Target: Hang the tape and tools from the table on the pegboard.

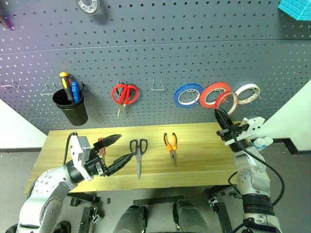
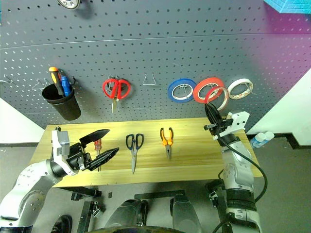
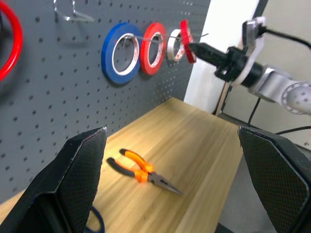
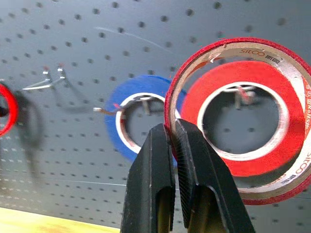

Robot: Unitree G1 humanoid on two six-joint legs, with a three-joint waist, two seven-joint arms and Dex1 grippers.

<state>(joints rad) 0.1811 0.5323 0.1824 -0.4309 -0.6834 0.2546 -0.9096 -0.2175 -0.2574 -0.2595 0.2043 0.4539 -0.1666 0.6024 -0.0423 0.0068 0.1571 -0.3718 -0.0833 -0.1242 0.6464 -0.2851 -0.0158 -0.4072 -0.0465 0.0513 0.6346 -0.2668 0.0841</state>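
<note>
My right gripper (image 1: 219, 113) is shut on the lower rim of the thin red tape (image 1: 218, 101) and holds it upright just in front of the pegboard (image 1: 194, 48), overlapping the wider red roll (image 4: 243, 116). In the right wrist view the tape (image 4: 218, 48) stands between my closed fingers (image 4: 160, 160). My left gripper (image 1: 125, 147) hovers open, with nothing in it, over the left part of the table (image 1: 204, 145), above the red-handled screwdriver (image 2: 98, 145). The black-handled scissors (image 1: 137, 150) and the orange pliers (image 1: 170, 143) lie flat mid-table.
On the pegboard hang a black cup (image 1: 72, 108) holding orange and blue drivers, red scissors (image 1: 125, 94), an empty wire hook (image 1: 159, 86), a blue roll (image 1: 188, 95) and a white roll (image 1: 247, 93). A white wall rises at right.
</note>
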